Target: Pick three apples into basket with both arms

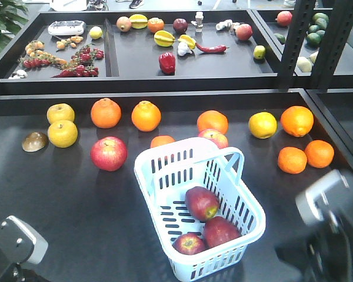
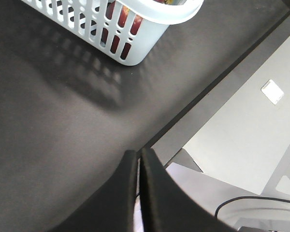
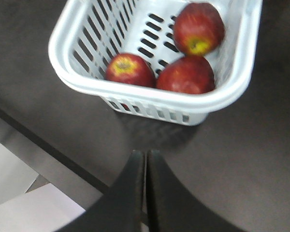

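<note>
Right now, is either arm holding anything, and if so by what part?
Nothing is held. The left gripper and right gripper are both shut and empty, clear of the basket.

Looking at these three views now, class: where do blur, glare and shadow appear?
Front view: the right arm is smeared by blur; glare washes the pale slotted plastic basket. Left wrist view: that basket throws a slatted shadow; the shut left claw looks soft. Right wrist view: three dark red apples and the shut right claw look soft.

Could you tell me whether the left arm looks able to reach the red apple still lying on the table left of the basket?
Probably yes: nothing stands between the shut left gripper and that red apple, left of the basket.
</note>
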Tool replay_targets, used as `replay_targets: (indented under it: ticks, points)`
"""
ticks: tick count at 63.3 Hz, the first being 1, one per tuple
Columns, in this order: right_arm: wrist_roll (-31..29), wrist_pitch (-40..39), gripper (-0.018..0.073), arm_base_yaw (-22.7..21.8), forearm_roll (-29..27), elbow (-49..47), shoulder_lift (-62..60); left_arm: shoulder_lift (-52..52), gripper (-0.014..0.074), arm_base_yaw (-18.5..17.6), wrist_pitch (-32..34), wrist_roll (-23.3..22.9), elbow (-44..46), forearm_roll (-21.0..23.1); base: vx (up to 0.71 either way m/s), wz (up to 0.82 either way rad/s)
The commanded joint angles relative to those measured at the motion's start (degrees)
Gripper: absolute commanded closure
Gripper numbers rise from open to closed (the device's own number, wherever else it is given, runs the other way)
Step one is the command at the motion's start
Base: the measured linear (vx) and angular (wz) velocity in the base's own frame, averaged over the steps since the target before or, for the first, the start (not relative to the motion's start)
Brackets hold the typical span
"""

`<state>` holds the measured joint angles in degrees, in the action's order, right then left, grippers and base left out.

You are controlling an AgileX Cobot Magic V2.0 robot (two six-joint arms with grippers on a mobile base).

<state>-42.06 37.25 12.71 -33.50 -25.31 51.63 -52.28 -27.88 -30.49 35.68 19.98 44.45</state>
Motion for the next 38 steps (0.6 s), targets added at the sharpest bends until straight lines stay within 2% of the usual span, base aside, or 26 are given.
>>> replay_targets:
  ticks: [1,15,38]
  points:
    - [-0.34,-6.31,0.0564,-0.24,-1.19,2.45,-4.26,0.72,0.0603,-0.18,1.24,-0.59,1.09,1.9,0.0,0.0]
    - [-0.34,-5.89,0.0564,-0.24,-1.26,3.78,-8.48,0.72,0.0603,-0.18,1.24,-0.59,1.09,1.9,0.0,0.0]
    - [-0.34,-5.89,0.0564,-0.24,-1.26,3.78,-8.8,0.72,0.0603,-0.18,-2.09,-0.59,1.09,1.94,0.0,0.0]
